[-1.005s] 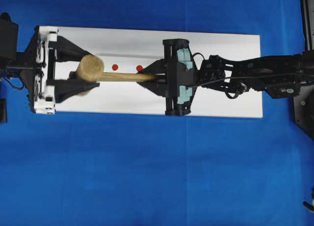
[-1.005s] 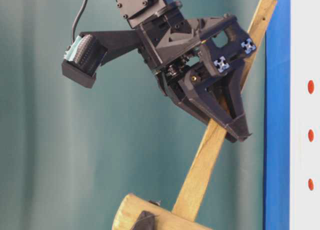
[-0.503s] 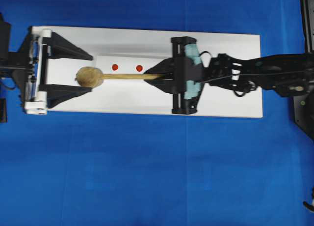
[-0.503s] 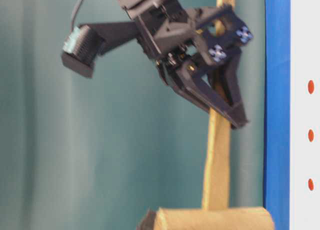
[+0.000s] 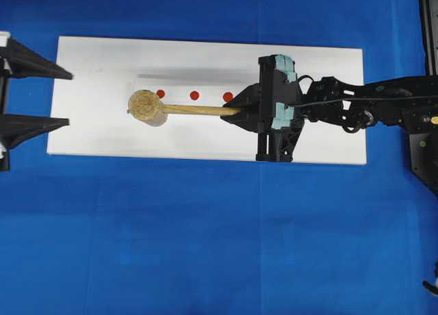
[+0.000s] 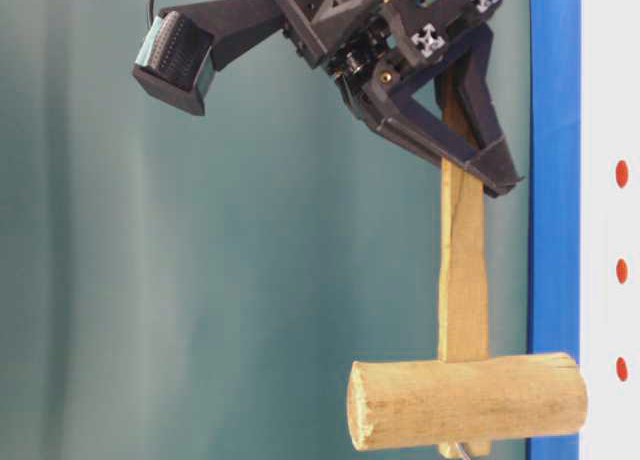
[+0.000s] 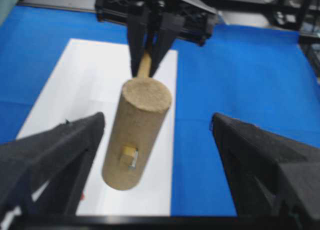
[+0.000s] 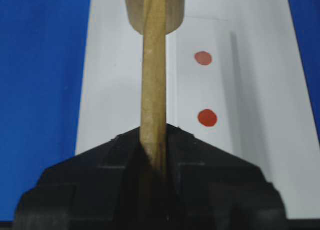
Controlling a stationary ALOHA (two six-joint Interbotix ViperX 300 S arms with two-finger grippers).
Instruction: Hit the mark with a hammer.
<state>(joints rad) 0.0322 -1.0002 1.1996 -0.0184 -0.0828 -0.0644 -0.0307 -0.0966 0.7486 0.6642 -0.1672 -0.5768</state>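
Looking down from overhead, you see the right tool (image 5: pixel 231 111) clamped on the middle of the hammer's (image 5: pixel 179 109) flat handle, holding it level along the white board (image 5: pixel 109 133) with the thick head at the left. From the right wrist view, the tool's dark fingers (image 8: pixel 115 155) close on the handle from both sides, and the handle runs straight away from the camera to the round head at the top edge.

Three red dots sit in a row on the board. The leftmost one (image 5: pixel 160 94) shows just beside the head, at its upper right in the overhead view; the middle dot (image 5: pixel 194 95) and the right dot (image 5: pixel 228 97) lie alongside the handle, a little apart from it. Which of the three is the mark you cannot tell from these views, since they look alike in size.

In the table-level view the head hangs crosswise below the handle, and its end reaches the blue edge next to the board.

Your left tool (image 5: pixel 68 99) stands at the left end of the board with its two fingers (image 5: pixel 37 65) spread wide apart, holding nothing and clear of the head. The board lies on a blue tabletop (image 5: pixel 205 240).
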